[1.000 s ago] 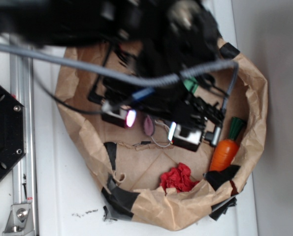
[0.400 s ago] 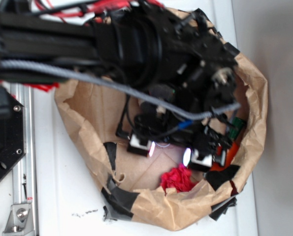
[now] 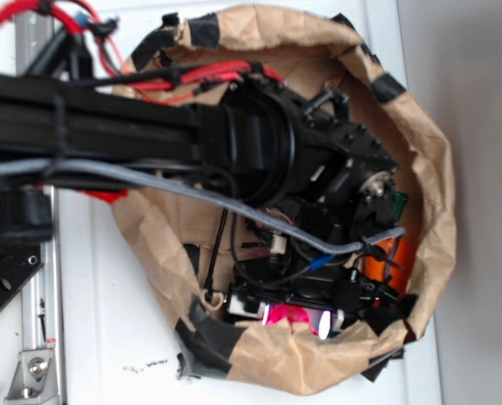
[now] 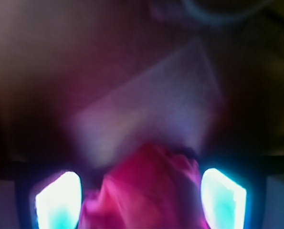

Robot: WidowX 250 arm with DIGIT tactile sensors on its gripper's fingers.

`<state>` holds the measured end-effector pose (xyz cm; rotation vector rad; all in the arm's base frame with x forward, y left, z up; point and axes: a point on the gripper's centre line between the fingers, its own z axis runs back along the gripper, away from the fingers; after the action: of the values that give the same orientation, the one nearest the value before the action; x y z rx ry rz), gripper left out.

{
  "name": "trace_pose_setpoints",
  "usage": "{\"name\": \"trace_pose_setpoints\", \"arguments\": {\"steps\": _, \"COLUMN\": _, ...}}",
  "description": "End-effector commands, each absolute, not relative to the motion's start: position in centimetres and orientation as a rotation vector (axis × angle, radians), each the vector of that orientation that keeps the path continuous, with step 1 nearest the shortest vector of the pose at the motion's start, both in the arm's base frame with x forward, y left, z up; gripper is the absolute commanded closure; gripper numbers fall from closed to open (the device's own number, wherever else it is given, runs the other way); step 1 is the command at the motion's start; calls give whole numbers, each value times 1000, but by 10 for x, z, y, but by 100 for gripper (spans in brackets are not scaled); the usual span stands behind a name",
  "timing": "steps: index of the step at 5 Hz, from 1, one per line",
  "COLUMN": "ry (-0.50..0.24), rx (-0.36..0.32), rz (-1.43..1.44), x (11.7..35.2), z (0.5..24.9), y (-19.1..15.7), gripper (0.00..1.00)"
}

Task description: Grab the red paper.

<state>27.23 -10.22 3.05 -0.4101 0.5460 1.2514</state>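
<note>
My gripper (image 3: 296, 318) hangs low inside the crumpled brown paper bag (image 3: 440, 228), fingers (image 4: 58, 200) spread wide to either side of the crumpled bright red paper wad (image 4: 144, 191); it sits between them, ready for closing, I judge.

A paper bag (image 3: 436, 194) lies opened out on the table (image 3: 124, 337), its rolled rim forming a wall around everything inside. The robot arm (image 3: 107, 135) reaches in from the left edge of the table, across the bag's left rim, and down toward the near rim. The gripper (image 3: 294, 319) sits low against that near rim, and the red paper (image 3: 291, 321) lies between its fingers (image 4: 59, 200), on the bag floor just inside the wall. The carrot (image 3: 385, 253) lies to the right of the gripper, close to the bag's right wall, mostly hidden behind the arm. A mounting plate (image 3: 6, 278) sits at the table's left edge, outside the bag.
</note>
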Motion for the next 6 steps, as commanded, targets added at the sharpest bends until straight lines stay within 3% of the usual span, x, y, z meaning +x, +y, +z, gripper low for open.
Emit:
{"name": "trace_pose_setpoints", "arguments": {"steps": 1, "ry": 586, "rx": -382, "rz": 1196, "x": 244, "z": 25, "y": -108, "gripper": 100}}
{"name": "trace_pose_setpoints", "arguments": {"steps": 2, "ry": 507, "rx": -398, "rz": 1108, "x": 251, "z": 40, "y": -89, "gripper": 100}}
{"name": "trace_pose_setpoints", "arguments": {"steps": 3, "ry": 330, "rx": -393, "rz": 892, "x": 268, "z": 69, "y": -56, "gripper": 100}}
{"name": "trace_pose_setpoints", "arguments": {"steps": 4, "ry": 73, "rx": -338, "rz": 775, "x": 277, "z": 117, "y": -14, "gripper": 100}}
{"name": "trace_pose_setpoints", "arguments": {"steps": 5, "ry": -78, "rx": -281, "rz": 627, "x": 285, "z": 156, "y": 23, "gripper": 100}}
{"name": "trace_pose_setpoints", "arguments": {"steps": 6, "ry": -196, "rx": -221, "rz": 363, "x": 292, "z": 183, "y": 18, "gripper": 100}}
